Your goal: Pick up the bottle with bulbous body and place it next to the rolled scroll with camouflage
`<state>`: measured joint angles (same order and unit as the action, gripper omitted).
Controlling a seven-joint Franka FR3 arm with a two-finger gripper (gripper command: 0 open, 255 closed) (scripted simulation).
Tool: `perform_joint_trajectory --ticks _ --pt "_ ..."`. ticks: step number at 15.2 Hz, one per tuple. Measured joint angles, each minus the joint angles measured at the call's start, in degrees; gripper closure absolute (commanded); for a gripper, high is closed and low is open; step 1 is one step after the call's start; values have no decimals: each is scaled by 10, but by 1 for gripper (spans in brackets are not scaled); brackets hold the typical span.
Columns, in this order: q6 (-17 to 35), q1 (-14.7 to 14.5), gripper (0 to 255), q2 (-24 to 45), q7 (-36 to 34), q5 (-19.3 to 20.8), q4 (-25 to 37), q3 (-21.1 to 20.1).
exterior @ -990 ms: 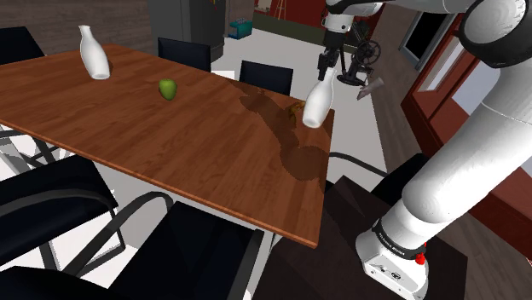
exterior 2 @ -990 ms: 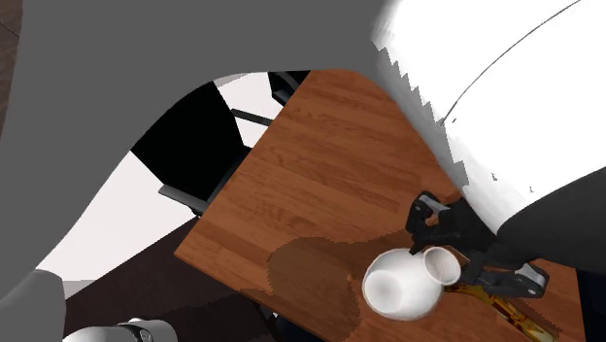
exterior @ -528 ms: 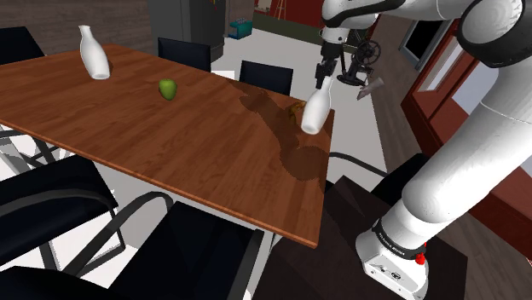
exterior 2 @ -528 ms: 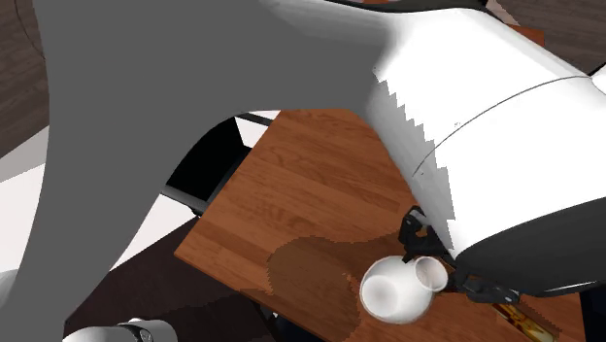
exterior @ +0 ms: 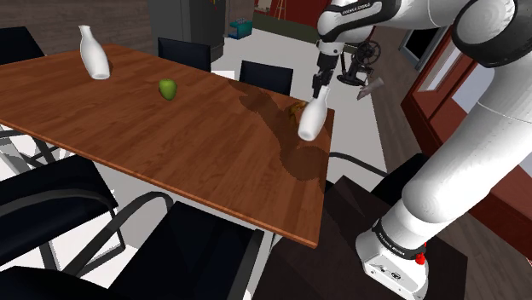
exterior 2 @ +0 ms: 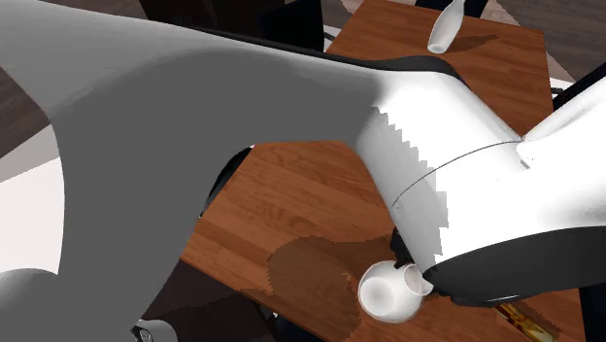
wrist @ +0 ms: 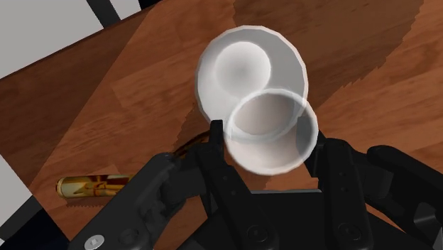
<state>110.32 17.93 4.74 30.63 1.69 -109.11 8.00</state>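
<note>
Claw [wrist: 268,140] grips the white bottle [wrist: 241,71] by its neck — tilted, mouth showing plain white inside.

Tabletop [exterior: 170,145] lies bare beside the scroll [wrist: 89,186]; green fruit [exterior: 168,88], far bottle [exterior: 92,53] well away.

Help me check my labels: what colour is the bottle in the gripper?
Plain white. The bottle shows best in the wrist view.
</note>
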Motion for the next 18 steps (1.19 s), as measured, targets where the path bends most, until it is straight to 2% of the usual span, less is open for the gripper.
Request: perform_joint_trajectory --ticks 4,9,10,16,18 --pt "21 0 255 5 0 0 -16 0" --pt "24 0 255 5 0 -1 -18 0" --pt "24 0 0 5 0 -1 -18 0" --pt "24 0 0 5 0 -1 -18 0" --pt "2 0 0 -1 0 0 -2 0"
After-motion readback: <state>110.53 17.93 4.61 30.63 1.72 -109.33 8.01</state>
